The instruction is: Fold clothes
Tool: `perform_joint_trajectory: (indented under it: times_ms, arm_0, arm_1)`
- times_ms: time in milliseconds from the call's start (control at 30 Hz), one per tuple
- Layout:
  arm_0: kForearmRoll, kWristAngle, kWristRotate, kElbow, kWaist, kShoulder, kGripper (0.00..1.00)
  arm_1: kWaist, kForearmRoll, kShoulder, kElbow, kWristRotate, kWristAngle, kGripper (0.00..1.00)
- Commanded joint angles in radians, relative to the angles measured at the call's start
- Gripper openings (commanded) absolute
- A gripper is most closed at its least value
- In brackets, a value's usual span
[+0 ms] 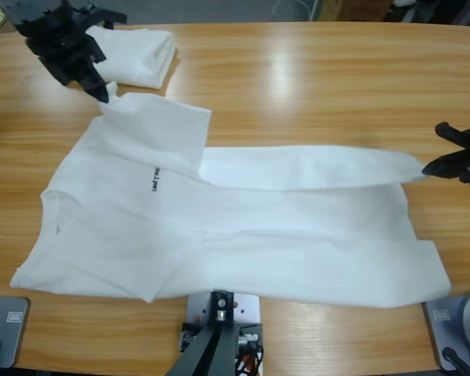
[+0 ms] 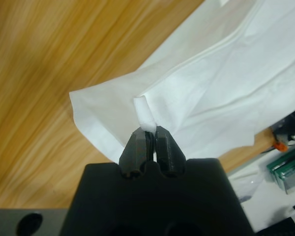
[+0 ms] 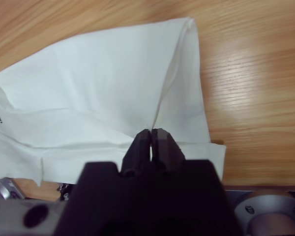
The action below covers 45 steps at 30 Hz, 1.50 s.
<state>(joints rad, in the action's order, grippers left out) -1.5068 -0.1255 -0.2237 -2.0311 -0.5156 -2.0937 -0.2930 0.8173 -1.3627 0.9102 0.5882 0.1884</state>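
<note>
A white T-shirt lies spread on the wooden table, neck to the left and hem to the right, with a tiny dark chest print. My left gripper is shut on the tip of the far sleeve, lifting it slightly. In the left wrist view the left gripper pinches a small fold of the white cloth. My right gripper is shut on the far hem corner, and the far side lies folded inward as a long strip. In the right wrist view the right gripper is closed on the fabric.
A second white T-shirt, folded into a neat packet, rests at the back left just behind the left gripper. Bare table stretches across the back and right.
</note>
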Motion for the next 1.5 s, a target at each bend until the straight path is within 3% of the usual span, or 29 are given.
perform_joint_trajectory:
  times_ms: [33,433,833,867,900,1033,1133,1300,1500]
  arm_0:
    - [-0.02,0.007,0.008,0.135,-0.012,0.143,0.0]
    - [-0.021,0.007,0.042,0.287,-0.075,0.307,0.0]
    - [-0.022,0.002,0.096,0.43,-0.159,0.402,0.0]
    - [-0.02,0.001,0.096,0.441,-0.159,0.402,0.0]
    - [-0.02,0.001,0.096,0.446,-0.159,0.402,0.0]
    - [-0.02,0.002,0.096,0.439,-0.16,0.406,0.0]
    - [-0.02,0.003,0.095,0.442,-0.161,0.408,0.0]
    - [-0.02,0.004,0.095,0.44,-0.161,0.397,0.0]
    - [-0.018,0.009,0.095,0.437,-0.161,0.382,0.0]
  arm_1:
    - [0.017,0.062,0.025,0.017,-0.026,0.014,0.0]
    - [0.005,0.206,0.09,0.032,-0.018,0.033,0.0]
    - [-0.023,0.198,0.118,-0.024,-0.003,0.033,0.0]
    - [-0.023,0.177,0.106,-0.046,0.007,0.035,0.128]
    - [-0.023,0.155,0.091,-0.071,0.012,0.029,0.374]
    - [-0.025,0.119,0.051,-0.078,0.042,0.02,0.636]
    - [-0.032,0.103,-0.022,-0.074,0.054,0.02,0.669]
    - [-0.032,-0.01,-0.108,-0.12,0.087,0.021,0.622]
    - [-0.034,-0.113,-0.108,-0.197,0.186,0.009,0.595]
